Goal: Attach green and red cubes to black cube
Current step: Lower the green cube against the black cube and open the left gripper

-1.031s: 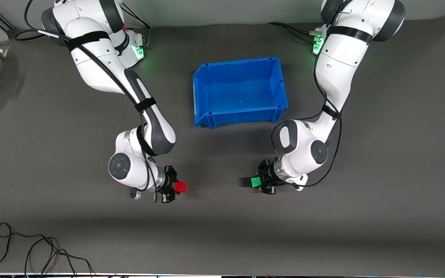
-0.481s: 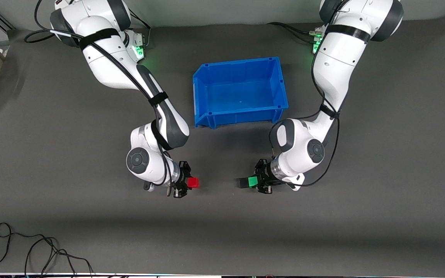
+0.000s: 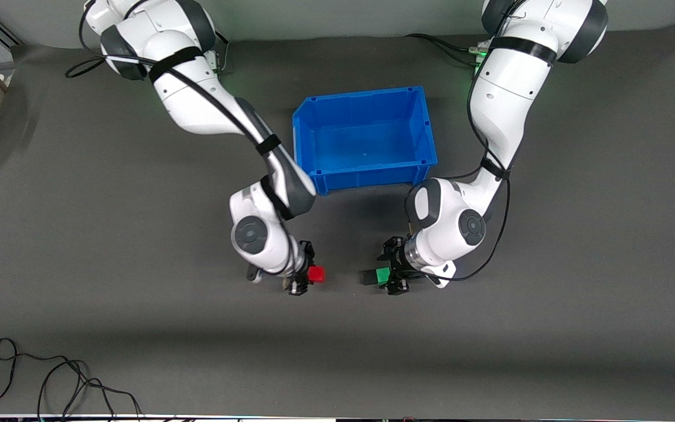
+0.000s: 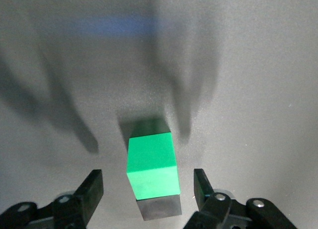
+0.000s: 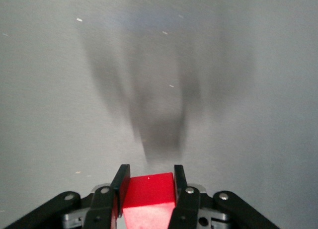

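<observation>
Grey table (image 3: pixel 548 328), right gripper (image 3: pixel 304 274) clamping red cube (image 3: pixel 316 274), left gripper (image 3: pixel 393 274) spread round green cube (image 3: pixel 382 275).

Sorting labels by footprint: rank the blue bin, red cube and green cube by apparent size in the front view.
1. blue bin, by far the largest.
2. red cube and green cube: they look alike in size, so no ranking between them.

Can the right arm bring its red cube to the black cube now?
Probably yes. The right gripper holds the red cube, and only bare table lies between it and the black cube, which touches the green cube.
</observation>
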{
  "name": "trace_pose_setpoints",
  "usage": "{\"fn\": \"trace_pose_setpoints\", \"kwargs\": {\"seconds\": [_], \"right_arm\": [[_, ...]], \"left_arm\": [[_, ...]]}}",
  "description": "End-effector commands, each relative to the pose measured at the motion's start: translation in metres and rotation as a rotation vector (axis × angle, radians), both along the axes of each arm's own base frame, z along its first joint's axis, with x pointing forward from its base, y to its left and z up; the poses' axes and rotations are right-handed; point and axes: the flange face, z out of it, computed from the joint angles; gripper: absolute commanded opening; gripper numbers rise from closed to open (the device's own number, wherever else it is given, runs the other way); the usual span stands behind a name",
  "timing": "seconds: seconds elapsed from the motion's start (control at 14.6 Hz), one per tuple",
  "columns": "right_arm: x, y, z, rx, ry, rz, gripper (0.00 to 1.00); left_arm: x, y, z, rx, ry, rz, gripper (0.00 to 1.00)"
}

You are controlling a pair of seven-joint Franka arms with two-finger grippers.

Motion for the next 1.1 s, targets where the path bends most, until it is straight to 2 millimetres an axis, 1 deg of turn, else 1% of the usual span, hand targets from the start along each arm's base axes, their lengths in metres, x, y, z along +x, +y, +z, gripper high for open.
{"fn": "trace_pose_setpoints", "kwargs": {"seconds": [0.0, 0.07, 0.14, 0.21, 0.34, 0.55, 0.62, 0.76, 0.89, 0.96, 1.03], "right_arm": [[-0.012, 0.023, -0.004, -0.066, 0.0, -0.031, 0.0], [-0.015, 0.026, -0.004, -0.086, -0.003, -0.046, 0.0], [-0.017, 0.029, -0.004, -0.104, -0.012, -0.056, 0.0], [-0.022, 0.035, -0.008, -0.121, -0.018, -0.062, 0.0], [-0.021, 0.036, -0.007, -0.124, -0.024, -0.091, 0.0], [-0.014, 0.044, 0.004, -0.11, -0.04, -0.093, 0.0], [-0.011, 0.046, 0.007, -0.102, -0.049, -0.089, 0.0], [-0.005, 0.052, 0.012, -0.087, -0.072, -0.082, 0.0], [-0.003, 0.06, 0.016, -0.072, -0.092, -0.072, 0.0], [-0.004, 0.063, 0.012, -0.067, -0.096, -0.067, 0.0], [-0.003, 0.065, 0.014, -0.057, -0.108, -0.063, 0.0]], "left_arm": [[0.011, 0.002, 0.015, 0.024, -0.041, -0.034, 1.0], [0.014, 0.008, 0.017, 0.032, -0.029, -0.045, 1.0], [0.019, 0.019, 0.019, 0.039, -0.008, -0.057, 1.0], [0.025, 0.033, 0.027, 0.046, -0.004, -0.083, 1.0], [0.037, 0.064, 0.043, 0.039, 0.006, -0.122, 1.0], [0.05, 0.122, 0.063, 0.022, 0.039, -0.177, 1.0], [0.052, 0.141, 0.069, 0.014, 0.046, -0.214, 1.0], [0.053, 0.175, 0.079, -0.005, 0.061, -0.289, 1.0], [0.053, 0.199, 0.088, -0.018, 0.061, -0.336, 1.0], [0.055, 0.211, 0.093, -0.022, 0.052, -0.347, 1.0], [0.056, 0.22, 0.096, -0.024, 0.046, -0.348, 1.0]]}}
